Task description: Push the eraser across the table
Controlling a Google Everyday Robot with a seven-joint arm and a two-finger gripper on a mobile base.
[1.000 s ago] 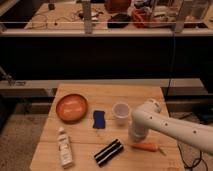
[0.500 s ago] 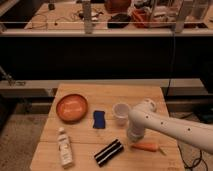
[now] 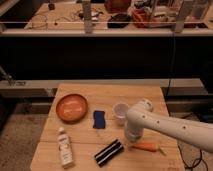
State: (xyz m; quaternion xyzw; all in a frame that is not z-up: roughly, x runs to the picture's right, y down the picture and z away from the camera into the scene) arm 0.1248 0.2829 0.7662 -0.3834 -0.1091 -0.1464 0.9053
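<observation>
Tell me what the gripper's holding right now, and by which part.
Cannot be told: the gripper points down between cup and carrot, its tip hidden. The eraser lies apart, untouched.

Scene dim, with a warm cast overall. Brightest zone is the upper bench (image 3: 60, 20), lit from above. The band under it is near black and shows no detail. The table (image 3: 150, 95) is moderately lit from overhead and its wood reads orange-tan. The white arm (image 3: 170, 125) is the lightest item, with mild glare along its top. The gripper (image 3: 132, 136) points down at the table, right of centre, near the cup (image 3: 120, 109). Its lower end sits in the arm's own shade. The floor (image 3: 20, 135) at left is dull grey.
</observation>
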